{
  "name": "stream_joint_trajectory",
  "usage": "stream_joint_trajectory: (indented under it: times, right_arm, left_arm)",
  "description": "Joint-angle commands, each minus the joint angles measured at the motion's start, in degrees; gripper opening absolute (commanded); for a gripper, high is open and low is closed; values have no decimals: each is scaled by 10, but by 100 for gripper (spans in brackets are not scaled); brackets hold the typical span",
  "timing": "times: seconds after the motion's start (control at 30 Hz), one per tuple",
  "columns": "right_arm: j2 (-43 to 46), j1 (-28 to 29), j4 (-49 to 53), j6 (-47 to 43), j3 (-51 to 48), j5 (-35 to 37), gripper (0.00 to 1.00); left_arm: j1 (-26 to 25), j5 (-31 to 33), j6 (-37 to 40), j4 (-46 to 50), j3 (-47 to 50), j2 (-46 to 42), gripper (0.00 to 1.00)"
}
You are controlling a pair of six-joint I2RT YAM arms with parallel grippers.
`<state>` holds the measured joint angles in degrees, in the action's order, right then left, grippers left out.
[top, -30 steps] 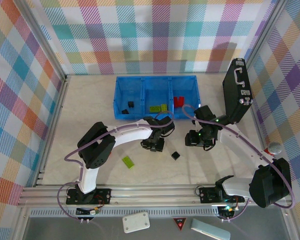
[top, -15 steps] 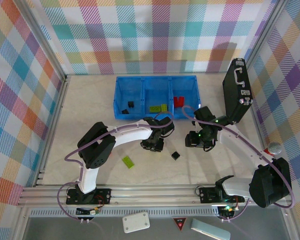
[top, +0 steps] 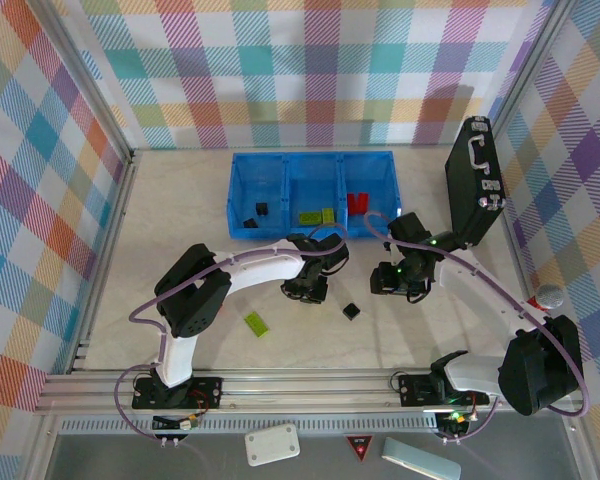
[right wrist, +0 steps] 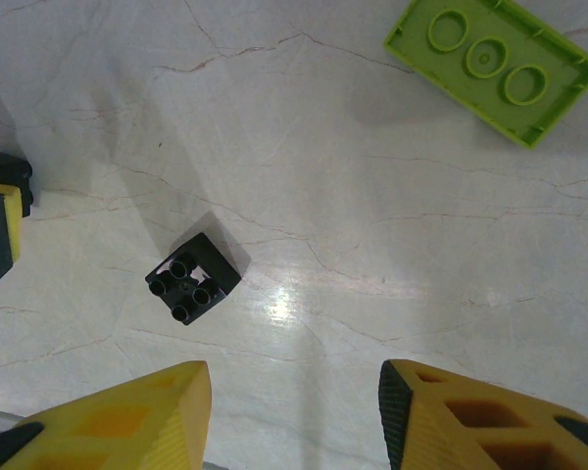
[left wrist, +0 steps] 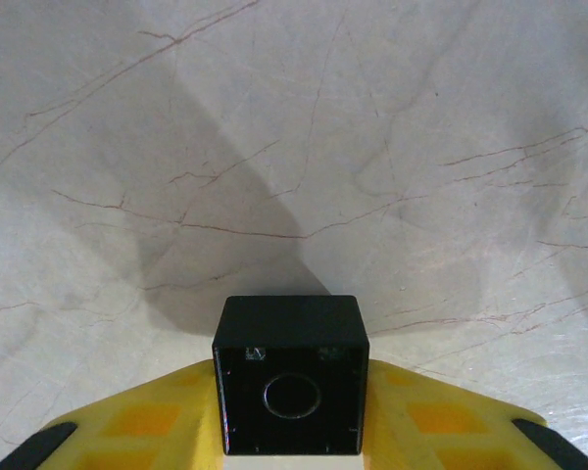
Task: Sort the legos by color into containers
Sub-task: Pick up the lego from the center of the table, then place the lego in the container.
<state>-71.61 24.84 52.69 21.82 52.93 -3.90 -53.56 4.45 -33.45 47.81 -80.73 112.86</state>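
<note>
My left gripper (top: 308, 289) (left wrist: 290, 411) is shut on a small black lego cube (left wrist: 290, 372) just above the marble table, its hollow underside facing the wrist camera. My right gripper (top: 392, 279) (right wrist: 294, 406) hovers open over bare table with nothing between its yellow fingers (right wrist: 127, 416). A loose black lego (top: 352, 311) (right wrist: 196, 278) lies studs up between the two grippers. A lime-green lego (top: 255, 323) (right wrist: 495, 65) lies nearer the front. The blue bin (top: 310, 156) at the back holds black legos (top: 257, 212) in the left container, green ones (top: 318, 216) in the middle, and red ones (top: 357, 202) on the right.
A black case with a handle (top: 475, 180) stands right of the bin, close behind the right arm. A grey knob (top: 549, 295) sits at the far right edge. Metal frame rails border the table on all sides.
The left jaws have closed onto the black cube. Both arms have stayed almost where they were, and the right gripper has kept the same opening.
</note>
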Motion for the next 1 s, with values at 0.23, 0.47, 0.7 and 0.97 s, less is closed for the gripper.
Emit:
stream_joint_trajectory:
  times: [0.23,0.47,0.7,0.97]
  right_arm:
    - [4,4,3,-2,-6,0,50]
    - [6,5,4,-1,-7,2,51]
    - [10,5,4,1,-8,3,50]
    - [10,6,7,1,-7,6,50]
  left_arm:
    - [14,34,16,34,-16,-50,36]
    - [51,49,40,61,-19,-89,36]
    - [108,53,71,78,-23,-131,36]
    - [184,48,114,93,-60,-135,36]
